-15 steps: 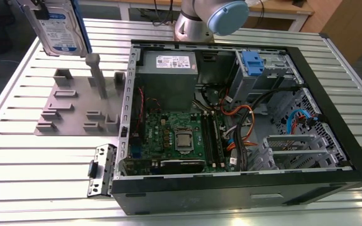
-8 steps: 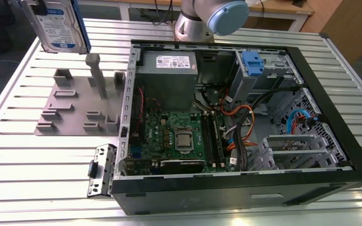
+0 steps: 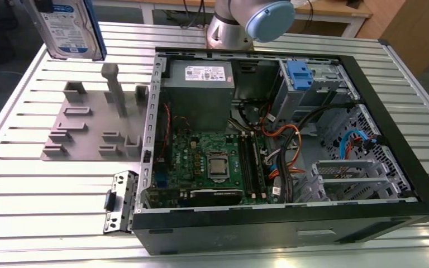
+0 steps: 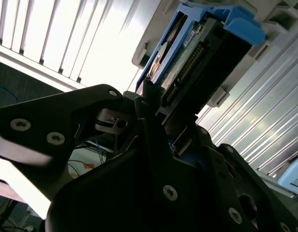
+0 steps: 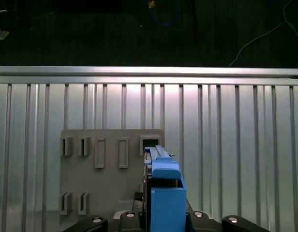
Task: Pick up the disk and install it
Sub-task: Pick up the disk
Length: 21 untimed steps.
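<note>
We see the black two-fingered gripper (image 4: 151, 104) clamped on one short end of the flat silver hard disk with the white-and-blue label and blue plastic rails (image 3: 65, 28). In the second wrist view the fingers press both faces of the disk (image 4: 187, 53), with no gap showing.

Our landmark is the open black computer case (image 3: 393, 131) lying on the slatted aluminium table (image 3: 36, 201). The disk hangs in the air outside that case, off its wall on the exterior view's left. It is above the grey slotted holder plate (image 3: 87, 128) that lies just beside the case.

The disk stands on edge, and its long axis runs straight out from the gripper, down towards the plate (image 5: 110, 193). In the first wrist view it (image 5: 164, 193) looks clear of the slots.

The metal drive cage with the blue bracket (image 3: 298, 72) sits inside the case, at its far corner on the exterior view's right. That puts the cage well apart from the disk, so we judge the disk picked up but not installed.
</note>
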{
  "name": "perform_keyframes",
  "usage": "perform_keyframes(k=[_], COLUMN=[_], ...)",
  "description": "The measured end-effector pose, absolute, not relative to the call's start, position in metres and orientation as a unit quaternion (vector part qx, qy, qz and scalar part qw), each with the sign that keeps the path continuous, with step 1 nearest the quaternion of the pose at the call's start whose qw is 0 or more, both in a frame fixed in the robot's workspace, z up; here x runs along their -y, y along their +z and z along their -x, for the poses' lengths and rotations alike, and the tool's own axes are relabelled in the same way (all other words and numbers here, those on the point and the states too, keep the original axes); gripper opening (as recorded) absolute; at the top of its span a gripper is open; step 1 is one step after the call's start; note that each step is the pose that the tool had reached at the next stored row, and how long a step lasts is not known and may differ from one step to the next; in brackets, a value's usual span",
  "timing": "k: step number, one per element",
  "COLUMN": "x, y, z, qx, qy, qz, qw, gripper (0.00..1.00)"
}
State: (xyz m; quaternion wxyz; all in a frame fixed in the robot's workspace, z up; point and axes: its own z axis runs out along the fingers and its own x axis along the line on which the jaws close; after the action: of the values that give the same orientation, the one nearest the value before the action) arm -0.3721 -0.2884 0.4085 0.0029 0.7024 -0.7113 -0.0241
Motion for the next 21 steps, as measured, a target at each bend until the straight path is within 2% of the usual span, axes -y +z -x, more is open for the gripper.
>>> perform_keyframes(k=[21], x=[0.288], y=[0.431], z=[0.372], qx=[0.711], qy=[-0.024], qz=[-0.702], qw=[0.003], gripper=[0.36])
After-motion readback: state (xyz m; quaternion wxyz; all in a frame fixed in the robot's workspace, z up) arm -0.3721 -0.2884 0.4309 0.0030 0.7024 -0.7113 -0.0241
